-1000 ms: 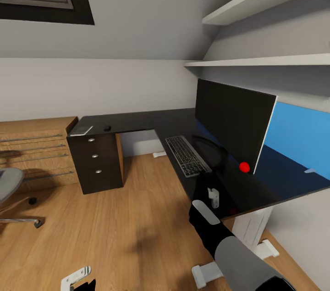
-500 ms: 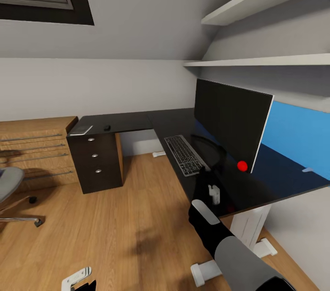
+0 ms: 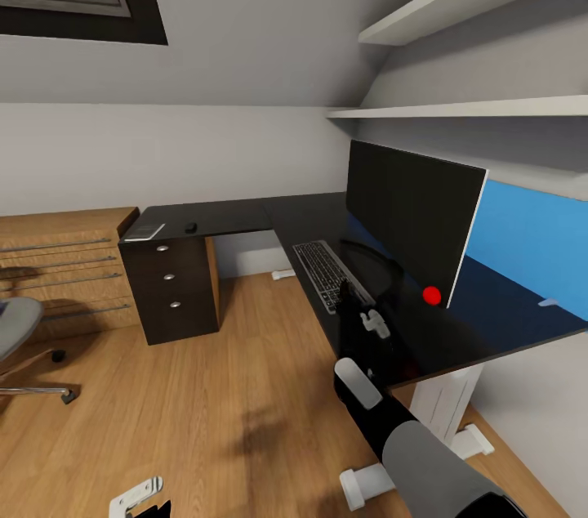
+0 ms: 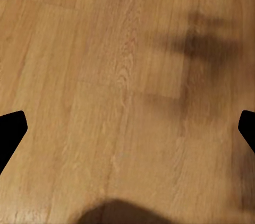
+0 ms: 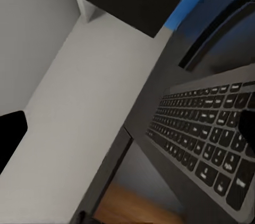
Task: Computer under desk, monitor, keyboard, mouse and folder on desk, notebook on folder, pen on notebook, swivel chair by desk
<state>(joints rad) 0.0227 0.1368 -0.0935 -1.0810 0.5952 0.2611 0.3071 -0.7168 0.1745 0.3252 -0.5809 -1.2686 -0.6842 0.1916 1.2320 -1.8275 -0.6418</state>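
Note:
The black L-shaped desk carries the wide monitor with the dark keyboard in front of it. At the desk's far left end lie the tiny black mouse and the grey notebook. My right gripper hovers open over the keyboard's near end; its wrist view has the keyboard between the fingertips. My left gripper hangs low over the wood floor, open and empty. The swivel chair stands at the left edge. Folder, pen and computer are out of view.
A dark drawer unit sits under the desk's left end, beside a light-wood chest of drawers. White desk legs stand near my right arm. A blue wall panel and shelves lie behind the monitor.
My right gripper has risen and moved forward from the desk's near edge to over the keyboard's near end. The left arm has not moved.

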